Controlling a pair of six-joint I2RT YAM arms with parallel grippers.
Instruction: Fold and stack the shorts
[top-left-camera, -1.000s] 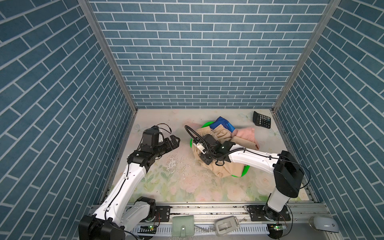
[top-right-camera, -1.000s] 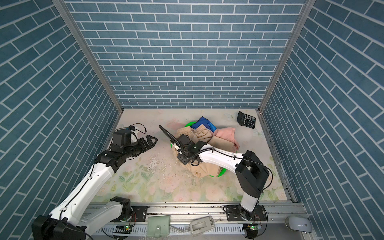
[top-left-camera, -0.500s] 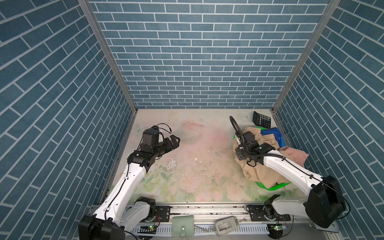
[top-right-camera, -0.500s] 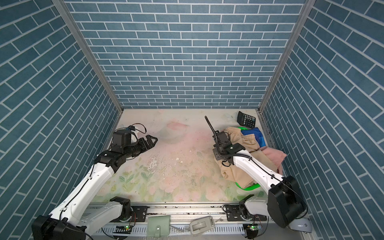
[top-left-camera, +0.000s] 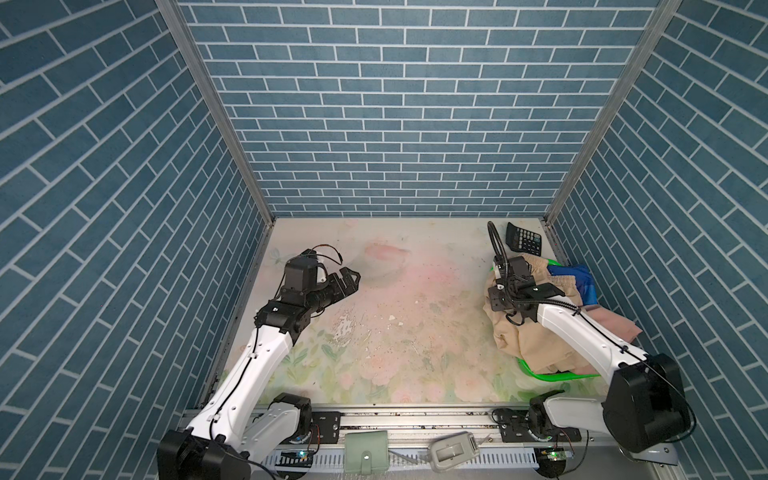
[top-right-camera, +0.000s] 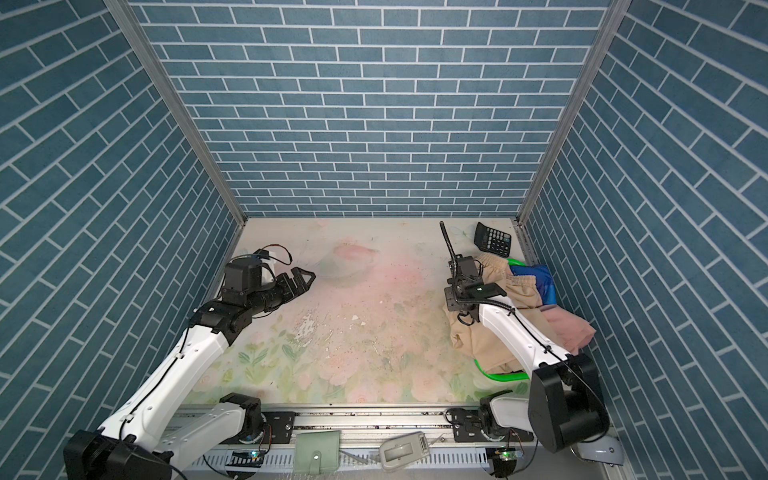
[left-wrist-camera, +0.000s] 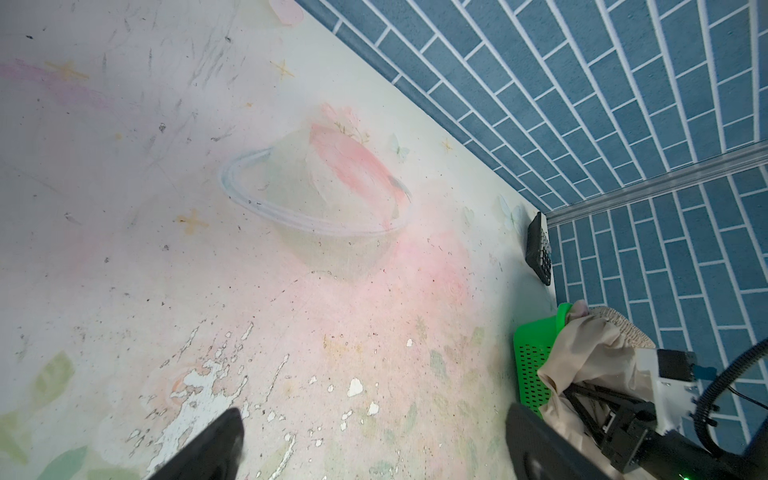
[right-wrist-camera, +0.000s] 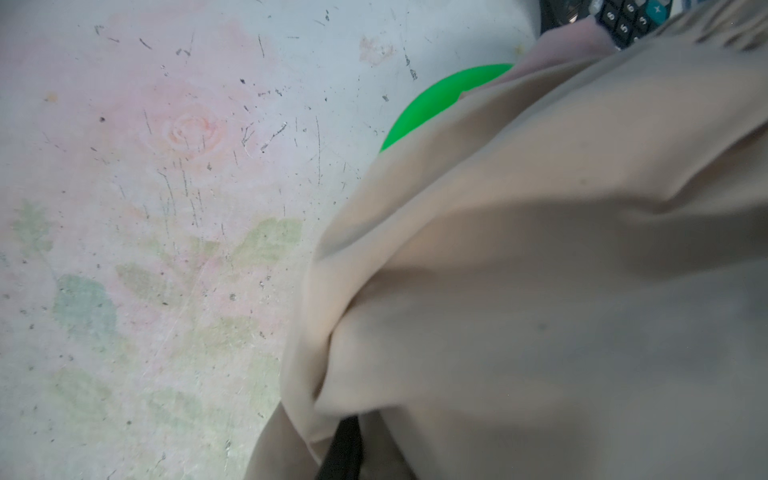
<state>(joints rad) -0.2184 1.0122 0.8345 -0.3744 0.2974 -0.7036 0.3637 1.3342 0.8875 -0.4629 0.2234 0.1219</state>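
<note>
nothing is folded yet. all three shorts (top-left-camera: 615, 328) lie heaped in the green basket (top-left-camera: 557, 377). right jaws pinch the tan shorts (top-left-camera: 532, 345); left jaws are spread wide, empty, far from the basket.

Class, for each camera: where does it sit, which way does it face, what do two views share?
Both top views: high in front, looking down on the floral table; left arm, right arm show.
Left wrist: faces across the table to the black calculator; own open fingers, right arm show.
Right wrist: close over the beige cloth shorts; one dark finger.
Shared: both wrist views catch the green plastic mesh basket.
</note>
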